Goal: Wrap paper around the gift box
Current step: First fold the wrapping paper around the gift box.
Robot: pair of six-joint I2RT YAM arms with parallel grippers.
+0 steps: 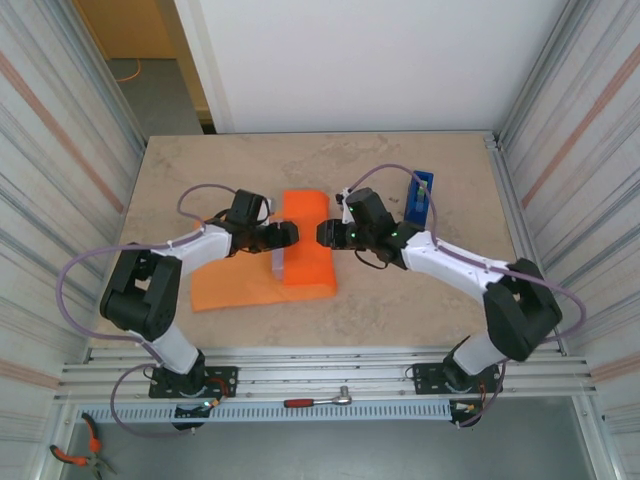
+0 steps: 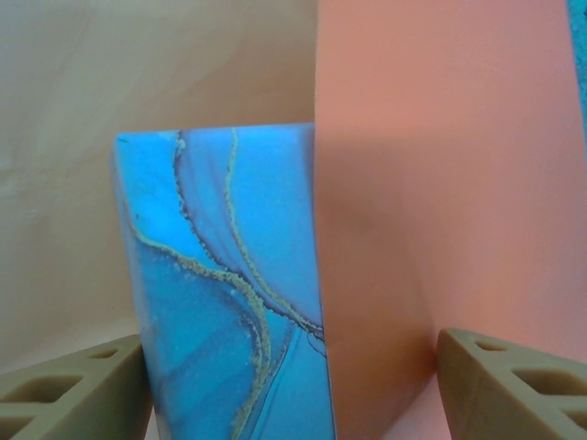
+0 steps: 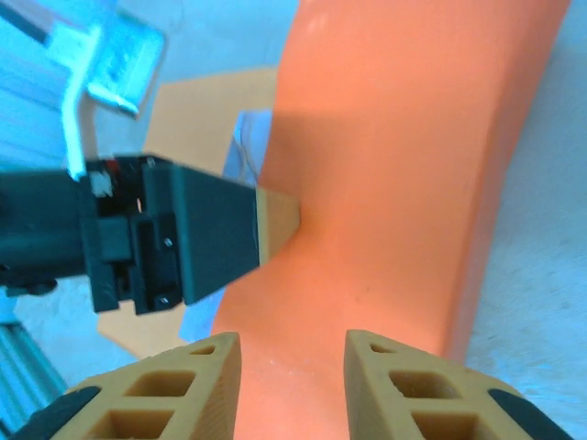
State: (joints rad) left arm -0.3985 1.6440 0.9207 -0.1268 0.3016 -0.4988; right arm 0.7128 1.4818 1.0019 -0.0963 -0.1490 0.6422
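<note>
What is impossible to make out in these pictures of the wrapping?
Blue marbled gift box: top view, the thin orange paper sheet covers almost all.
Left gripper: left wrist view, the bottom edge cuts its beige fingers, so its hold is unclear.
Blue plastic tape dispenser: top view, too small to show tape.

- Left gripper (image 1: 285, 234): arm bent inward from the desk's (image 1: 420, 300) near edge, fingers (image 2: 73, 390) spread wide.
- Right gripper (image 1: 325, 233): facing it, just apart, fingers (image 3: 431, 385) slightly parted.

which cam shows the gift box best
Left wrist: the gift box shows its bare blue marbled face close up beside the paper. Top external gives a pale sliver of it under the paper; right wrist, a blurred pale patch.
</note>
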